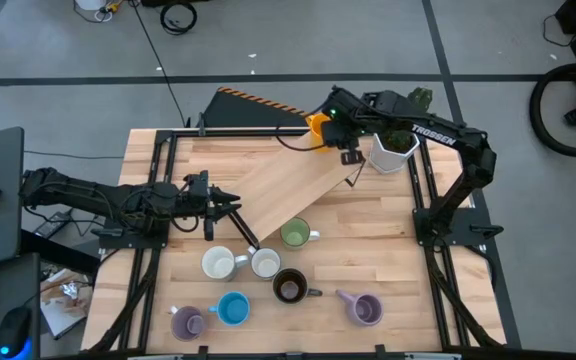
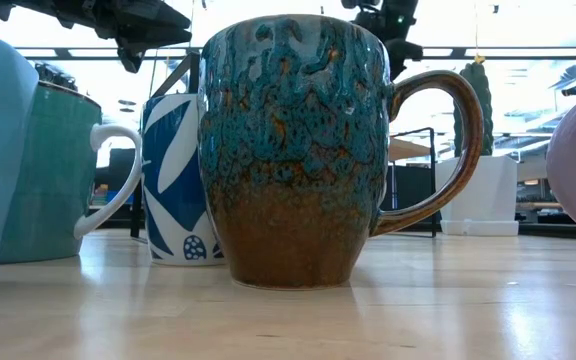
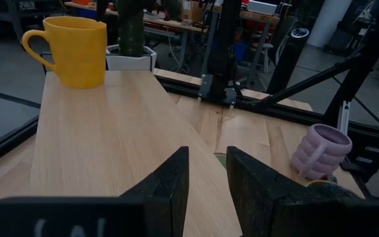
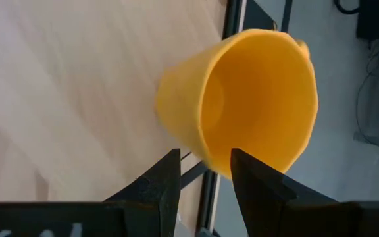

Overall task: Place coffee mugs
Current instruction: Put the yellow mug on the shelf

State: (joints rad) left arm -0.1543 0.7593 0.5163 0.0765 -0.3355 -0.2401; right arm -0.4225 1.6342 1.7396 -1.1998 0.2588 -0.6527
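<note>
The orange mug [image 1: 315, 126] stands at the far end of a wooden board [image 1: 283, 186], beside the cactus pot [image 1: 392, 152]. The right gripper [image 1: 342, 128] is at its rim, fingers narrowly parted astride the wall. The other mugs [image 1: 268, 280] cluster on the table [image 1: 368, 250] nearer the front. The left gripper [image 1: 236, 202], narrowly parted and empty, hovers over the board's near end

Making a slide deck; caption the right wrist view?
Right hand poised at the rim of the orange mug standing on the wooden board.
</note>
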